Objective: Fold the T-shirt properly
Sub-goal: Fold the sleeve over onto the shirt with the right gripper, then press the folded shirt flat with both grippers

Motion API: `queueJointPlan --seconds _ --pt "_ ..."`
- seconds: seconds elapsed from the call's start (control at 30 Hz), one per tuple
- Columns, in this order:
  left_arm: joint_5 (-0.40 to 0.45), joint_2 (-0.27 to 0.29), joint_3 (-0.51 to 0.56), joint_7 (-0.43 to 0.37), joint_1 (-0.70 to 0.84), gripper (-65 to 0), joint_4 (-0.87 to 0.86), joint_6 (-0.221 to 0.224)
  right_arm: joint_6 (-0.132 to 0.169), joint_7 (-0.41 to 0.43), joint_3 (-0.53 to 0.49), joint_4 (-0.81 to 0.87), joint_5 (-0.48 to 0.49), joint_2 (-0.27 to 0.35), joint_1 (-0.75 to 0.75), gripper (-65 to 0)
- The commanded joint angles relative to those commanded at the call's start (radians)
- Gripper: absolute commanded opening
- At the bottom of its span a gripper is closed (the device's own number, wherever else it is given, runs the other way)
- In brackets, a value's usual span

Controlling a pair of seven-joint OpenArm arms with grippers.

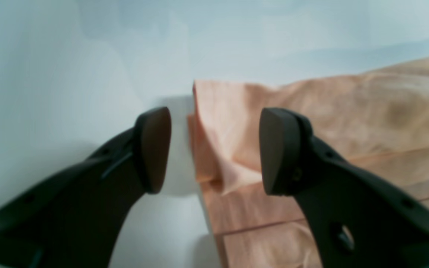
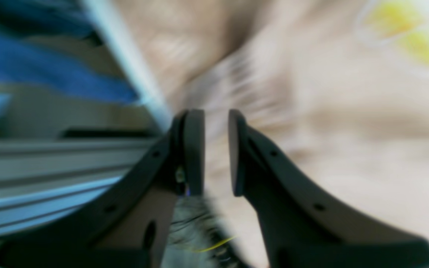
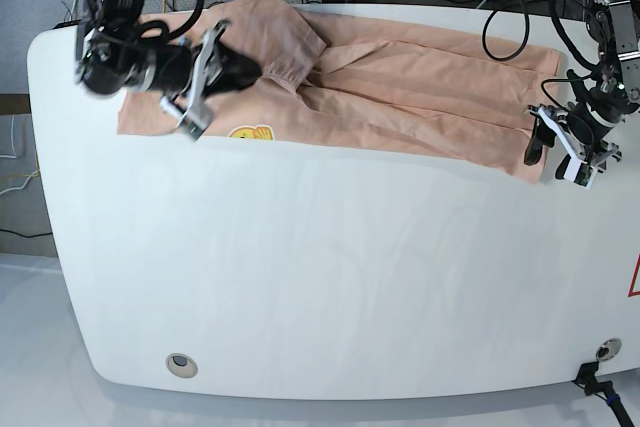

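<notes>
We see the T-shirt [image 3: 400, 97] spread as a long band along the far edge of the counter [image 3: 330, 287], already narrowed lengthwise, its yellow print [image 3: 252, 133] near the far left corner as the base view shows it. We judge the step in hand to be the crosswise fold: each arm is placed at one end of the band.

The left pincer [image 3: 562, 145] hangs at the end near the far right corner, its fingers apart, one over bare counter and one over cloth, so the layered corner lies between them but is not gripped. The right pincer [image 3: 198, 75] is over the other end, its fingers parted by a narrow gap with nothing visibly between them.

Next, we think, the left pincer must drop and close on every layer of that corner, or the fold will slip.

The right wrist view is smeared by blur; we cannot tell whether those fingers touch cloth. The collar is hidden behind the right arm.
</notes>
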Motion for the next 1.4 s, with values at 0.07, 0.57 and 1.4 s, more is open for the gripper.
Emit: queueJointPlan --seconds 0.07,0.57,1.4 --pt "0.000 0.000 0.000 0.000 0.026 -29.6 0.055 0.000 0.000 0.000 0.002 0.002 -0.068 0.003 0.023 -54.3" --pt "0.005 0.095 0.000 0.054 0.270 -53.4 0.290 -0.002 0.000 0.028 -0.002 -0.005 -0.400 -0.063 0.000 -65.0" --pt "0.005 0.120 0.020 0.054 0.104 -61.9 -0.061 -0.002 0.000 0.248 -0.054 -0.433 -0.554 -0.011 0.146 -65.0"
